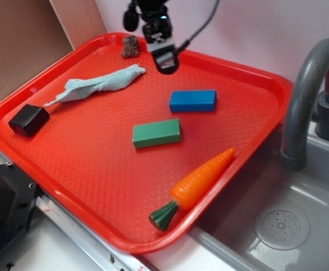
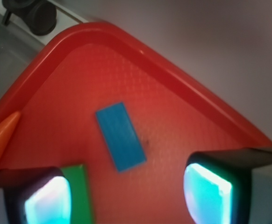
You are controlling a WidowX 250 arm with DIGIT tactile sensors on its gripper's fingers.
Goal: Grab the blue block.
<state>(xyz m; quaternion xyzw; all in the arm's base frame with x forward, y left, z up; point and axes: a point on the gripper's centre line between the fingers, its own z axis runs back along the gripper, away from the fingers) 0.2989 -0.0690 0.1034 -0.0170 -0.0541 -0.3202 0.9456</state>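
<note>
Blue plastic, the blue block [image 1: 193, 101] lies flat on the red tray [image 1: 85, 169], just right of the tray's centre and free on all sides. The gripper [image 1: 165, 63] hangs above the tray at about eleven o'clock from the block, well apart from it; the wrist view shows its jaws spread wide and empty. A good grasp likely means moving over the block, turning so the fingers [image 2: 206, 186] straddle its narrow width, then descending straight. The green block [image 1: 156, 133] sits near at seven o'clock, so keep clear of it. The tray also holds a toy carrot [image 1: 201, 180] at six o'clock, a crumpled cloth [image 1: 99, 83] and black box [image 1: 29, 120] toward nine, and a small brown object [image 1: 130, 47] at the far rim.
</note>
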